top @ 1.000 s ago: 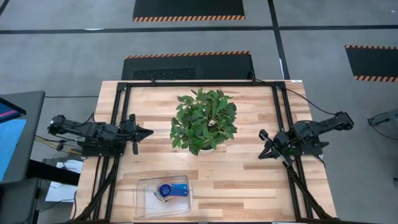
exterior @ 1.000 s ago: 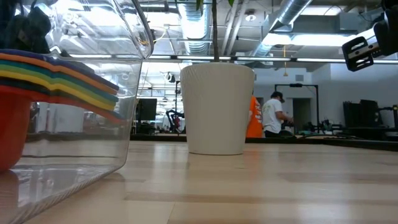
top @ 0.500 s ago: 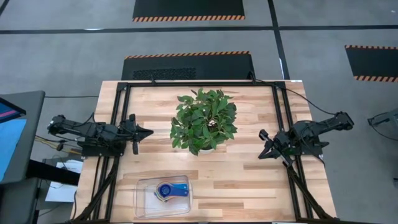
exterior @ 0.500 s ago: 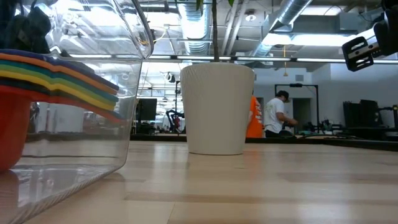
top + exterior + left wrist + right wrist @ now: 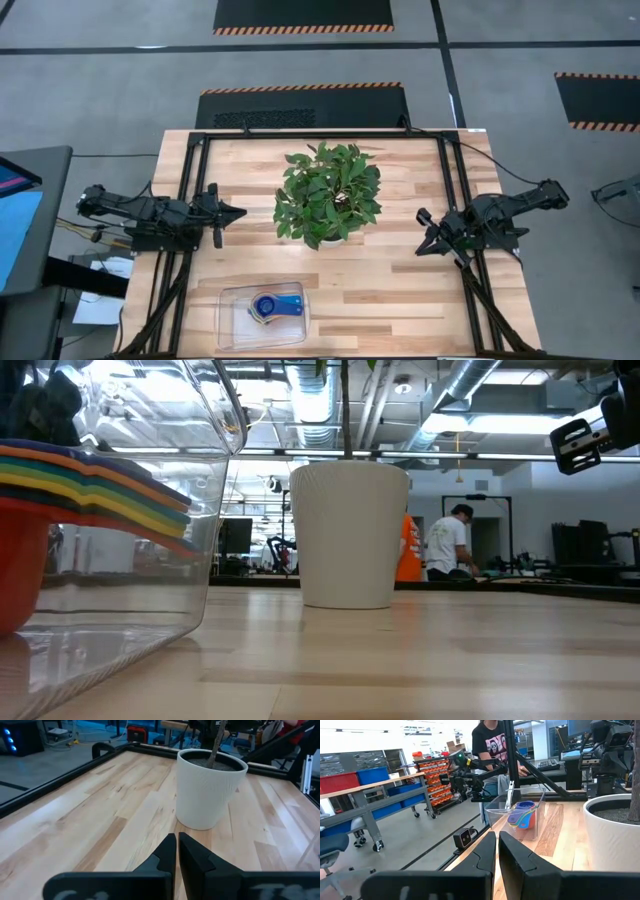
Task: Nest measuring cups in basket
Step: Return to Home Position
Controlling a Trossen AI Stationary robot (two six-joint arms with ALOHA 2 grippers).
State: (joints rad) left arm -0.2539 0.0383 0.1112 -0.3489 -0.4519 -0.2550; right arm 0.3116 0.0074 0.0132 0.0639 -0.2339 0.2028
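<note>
The measuring cups (image 5: 268, 307) are sitting nested as one stack inside the basket (image 5: 232, 325), which is lying near the table's (image 5: 400, 290) front edge, on the left arm's side. From above, only the blue top cup and its handle are showing; the others are hiding beneath it. At table level the fanned handles are peeking through the clear wall, red at the bottom, but the stack is being cut off at the frame's edge, so I can't count them. The potted plant (image 5: 327, 192) is standing mid-table, well apart from the basket. The left gripper (image 5: 238, 211) is hovering at the left side, its fingers (image 5: 167, 851) pressing together on nothing. The right gripper (image 5: 422, 245) is hanging at the right side, slightly open and empty. A person (image 5: 448, 545) is standing far behind, too small to make out.
</note>
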